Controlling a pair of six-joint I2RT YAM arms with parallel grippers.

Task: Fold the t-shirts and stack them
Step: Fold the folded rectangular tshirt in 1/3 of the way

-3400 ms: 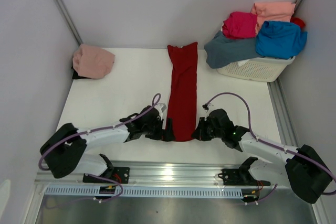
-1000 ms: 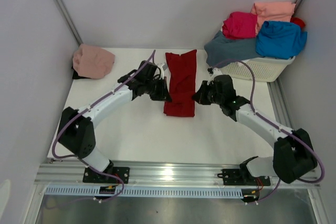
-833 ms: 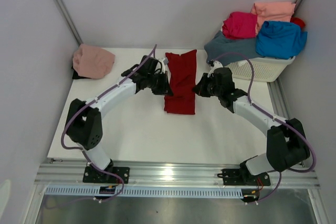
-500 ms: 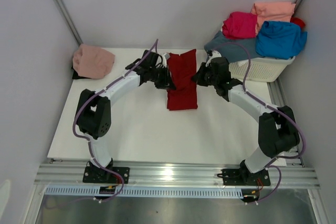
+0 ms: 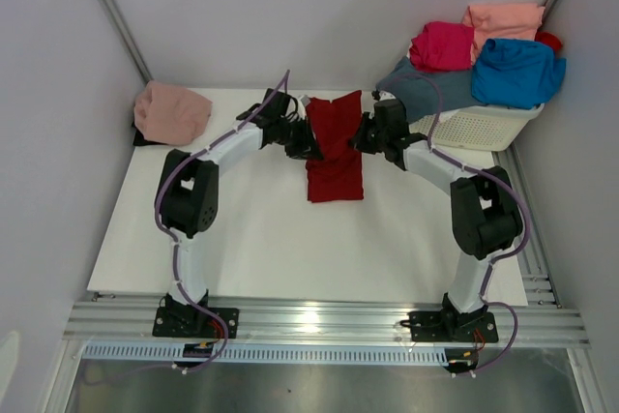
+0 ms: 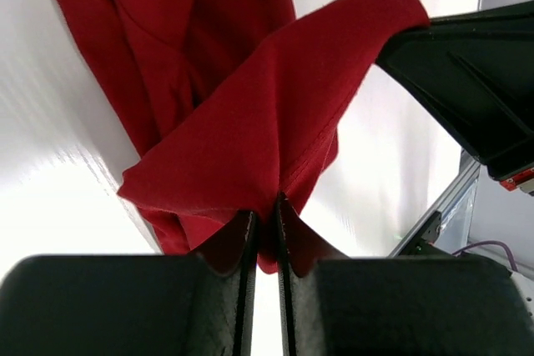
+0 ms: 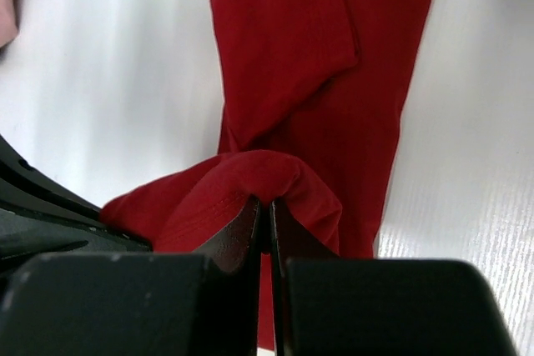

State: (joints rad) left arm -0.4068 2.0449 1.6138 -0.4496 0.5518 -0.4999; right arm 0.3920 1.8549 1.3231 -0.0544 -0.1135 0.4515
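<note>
At the far left of the tabletop (image 5: pixel 242 229), a bunched pink t-shirt (image 5: pixel 171 112) is being shown by itself. A dark edge (image 5: pixel 142 139) is being half covered by it, and what that edge belongs to cannot be made out.

Toward the middle, the left gripper (image 5: pixel 308 147) is being pressed against the left side of the dark red t-shirt (image 5: pixel 336 176). This t-shirt is being kept as a long narrow strip at the far middle of the tabletop. In the left wrist view the fingers (image 6: pixel 167 306) are being squeezed almost together, with a corner of the red cloth pinched in the thin slit between them. Much of the cloth below is being hidden by the raised fold.

On the other side, the right gripper (image 5: pixel 361 135) is being held at the t-shirt's right edge. Its fingers (image 7: pixel 125 306) are likewise nearly closed on a humped fold of the same cloth. The fingertips of both grippers are being masked by cloth.

At the far right, a white basket (image 5: pixel 474 126) is being buried under four t-shirts. These are a grey-blue t-shirt (image 5: pixel 426 89), a magenta t-shirt (image 5: pixel 442 45), a salmon t-shirt (image 5: pixel 503 18) and a blue t-shirt (image 5: pixel 517 73). A red scrap (image 5: pixel 549 41) behind the blue one is too small to be identified.

Six t-shirts, two grippers and one basket are being counted.
</note>
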